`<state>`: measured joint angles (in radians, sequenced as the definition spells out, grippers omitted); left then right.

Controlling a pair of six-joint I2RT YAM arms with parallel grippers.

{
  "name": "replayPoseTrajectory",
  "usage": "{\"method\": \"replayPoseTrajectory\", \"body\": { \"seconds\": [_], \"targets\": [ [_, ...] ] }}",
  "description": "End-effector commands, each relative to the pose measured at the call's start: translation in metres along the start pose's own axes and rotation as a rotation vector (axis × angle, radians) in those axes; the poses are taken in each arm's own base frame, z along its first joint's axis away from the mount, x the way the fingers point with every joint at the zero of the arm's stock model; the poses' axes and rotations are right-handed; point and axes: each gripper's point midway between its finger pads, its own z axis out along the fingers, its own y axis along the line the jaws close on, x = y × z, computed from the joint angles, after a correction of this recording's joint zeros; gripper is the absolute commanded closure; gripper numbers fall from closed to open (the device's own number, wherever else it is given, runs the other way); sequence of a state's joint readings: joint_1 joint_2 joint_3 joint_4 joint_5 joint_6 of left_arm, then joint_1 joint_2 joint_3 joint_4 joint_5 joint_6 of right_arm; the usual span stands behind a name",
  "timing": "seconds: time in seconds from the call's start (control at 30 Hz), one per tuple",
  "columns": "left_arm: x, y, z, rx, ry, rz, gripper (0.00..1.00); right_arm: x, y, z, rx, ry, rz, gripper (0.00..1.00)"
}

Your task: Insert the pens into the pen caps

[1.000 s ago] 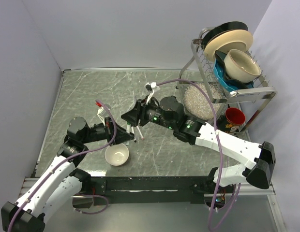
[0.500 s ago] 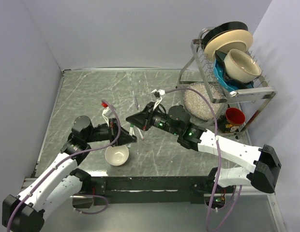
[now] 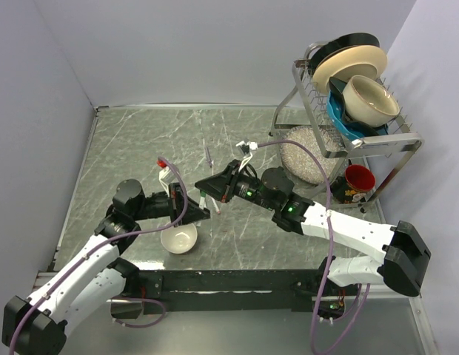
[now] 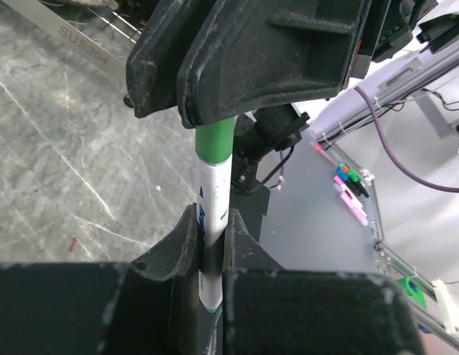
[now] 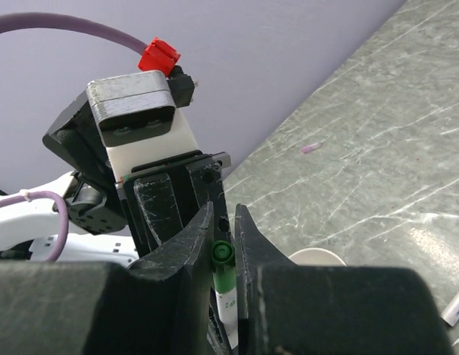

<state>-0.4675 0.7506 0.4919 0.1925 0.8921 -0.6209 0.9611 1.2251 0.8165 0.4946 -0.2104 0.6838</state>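
My left gripper (image 4: 212,222) is shut on a white pen (image 4: 213,194) and holds it above the table. My right gripper (image 5: 223,222) is shut on the green cap (image 5: 223,260), which sits on the end of that pen. In the top view the left gripper (image 3: 194,212) and the right gripper (image 3: 206,185) meet tip to tip above the table. A second pen (image 3: 208,155) lies on the table behind them. A third pen with a red end (image 3: 214,205) lies beside them. I cannot make out the red and black caps.
A white bowl (image 3: 178,237) stands just in front of the grippers. At the back right are a dish rack (image 3: 348,89) with bowls and plates, a container of white granules (image 3: 303,154) and a red cup (image 3: 359,179).
The right gripper has closed on the green cap. The right arm has moved a little, and more of the pen lying behind now shows.
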Motion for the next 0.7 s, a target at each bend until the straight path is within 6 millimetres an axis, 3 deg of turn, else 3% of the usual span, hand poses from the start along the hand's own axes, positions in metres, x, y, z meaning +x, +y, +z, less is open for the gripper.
{"method": "replayPoseTrajectory", "body": {
  "seconds": [0.0, 0.17, 0.43, 0.67],
  "targets": [
    [-0.098, 0.015, -0.011, -0.208, -0.366, 0.222, 0.99, 0.109, 0.019, -0.037, -0.11, 0.455, 0.096, 1.0],
    [-0.109, 0.018, -0.012, -0.257, -0.346, 0.252, 0.99, 0.133, 0.004, -0.045, -0.026, 0.549, 0.088, 1.0],
    [-0.129, -0.01, -0.003, -0.124, -0.373, 0.238, 0.99, 0.152, 0.031, -0.049, -0.153, 0.553, 0.079, 1.0],
    [-0.149, -0.031, -0.001, -0.063, -0.389, 0.254, 0.99, 0.172, 0.036, -0.064, -0.205, 0.596, 0.112, 1.0]
  ]
}}
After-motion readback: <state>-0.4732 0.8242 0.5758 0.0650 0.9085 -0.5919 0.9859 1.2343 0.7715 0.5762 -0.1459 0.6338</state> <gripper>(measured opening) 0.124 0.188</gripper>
